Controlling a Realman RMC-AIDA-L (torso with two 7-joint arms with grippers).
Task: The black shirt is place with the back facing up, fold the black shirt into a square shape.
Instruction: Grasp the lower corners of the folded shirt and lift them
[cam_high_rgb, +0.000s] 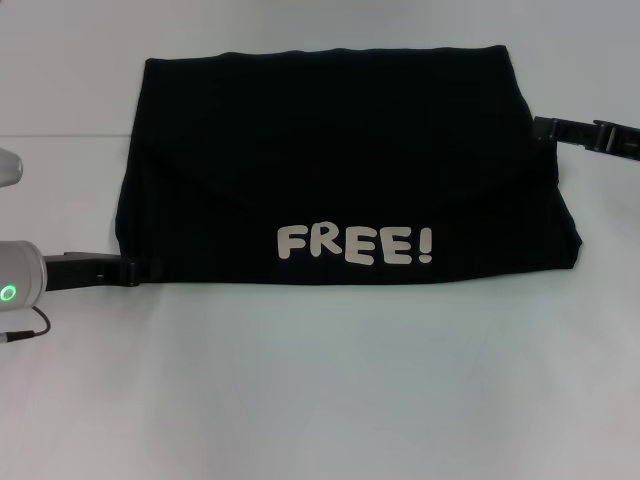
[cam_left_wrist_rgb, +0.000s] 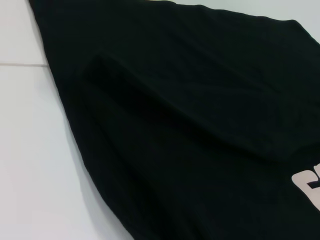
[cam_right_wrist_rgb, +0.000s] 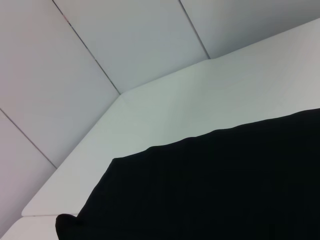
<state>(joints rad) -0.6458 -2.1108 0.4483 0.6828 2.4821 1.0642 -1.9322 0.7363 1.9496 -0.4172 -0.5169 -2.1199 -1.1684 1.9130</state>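
Black shirt (cam_high_rgb: 340, 170) lies flat mid-table (cam_high_rgb: 320, 400), already folded to a wide rectangle, white "FREE!" lettering (cam_high_rgb: 355, 244) along the near edge.

Left gripper (cam_high_rgb: 128, 270) sits at the near-left corner, right gripper (cam_high_rgb: 540, 131) at the far-right edge, probably placed for a sideways fold toward a square. Finger state on either: cannot tell, tips merge with the dark cloth.
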